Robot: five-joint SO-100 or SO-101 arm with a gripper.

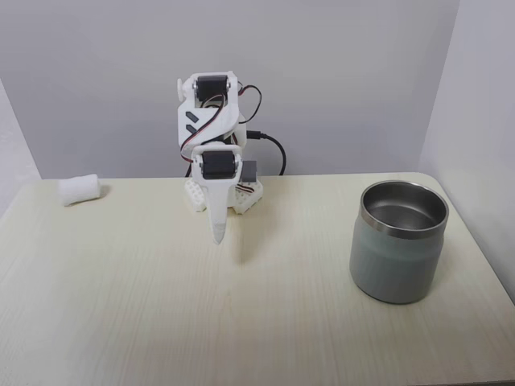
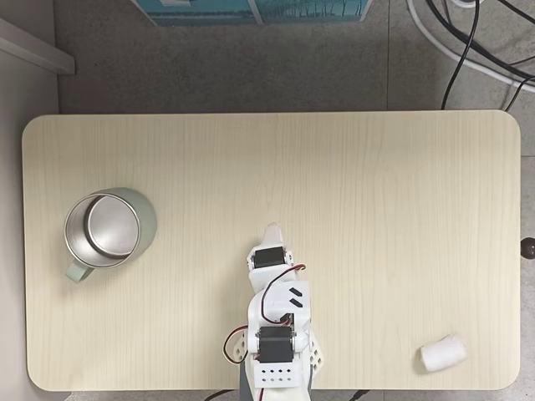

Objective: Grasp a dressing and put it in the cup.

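We note a pale wood-grain surface (image 2: 368, 184) with rounded corners, pushed into a corner of plain grey-white walls (image 1: 338, 72). In the fixed view from above, grey floor (image 2: 251, 67) lies beyond the far edge, with black cables (image 2: 468, 42) at top right and a blue-green box (image 2: 251, 8) at the top edge.

The white arm (image 1: 211, 121) stands folded at the back edge of the surface. Its claw (image 1: 218, 233) points down, tips just above the wood, the two fingers pressed together into a narrow point with nothing between them.

The dressing (image 1: 78, 190) lies on its side near the back left corner in the front fixed view; from above it sits at lower right (image 2: 442, 353), well apart from the claw (image 2: 272, 230).

The cup (image 1: 399, 241) stands upright at the right in the front view, at the left from above (image 2: 138, 221). Its steel inside is bare.
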